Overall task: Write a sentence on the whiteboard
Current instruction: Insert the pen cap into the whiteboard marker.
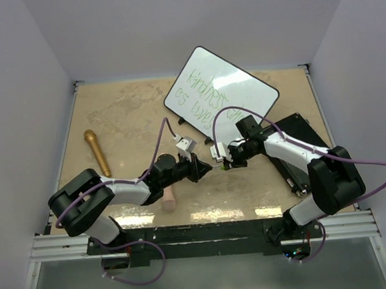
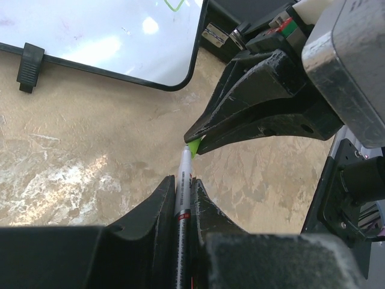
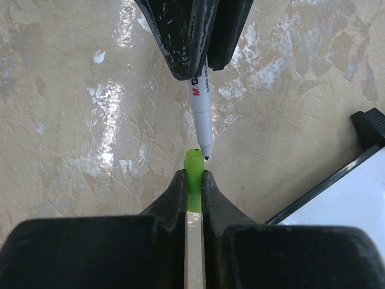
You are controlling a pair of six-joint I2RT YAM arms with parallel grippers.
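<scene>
Whiteboard [image 1: 232, 91] sits askew at the back of the bench [image 1: 117, 117], the sentence [image 1: 210, 103] on it in green. Left pincer [image 1: 201, 168] is clamped on the marker [image 3: 201, 123], right pincer [image 1: 222, 159] on the green cap [image 3: 193, 171]. The nib is just beside the cap mouth, slightly off-line. Looks like capping. Next: align the two, then push together.

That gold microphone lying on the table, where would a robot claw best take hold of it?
Probably the slim handle, near its middle, coming straight down from above with the jaws closing across its width. The microphone lies flat on the table with bare space on both sides, and the handle is straight and narrower than the rounded head, which might slip.
</scene>
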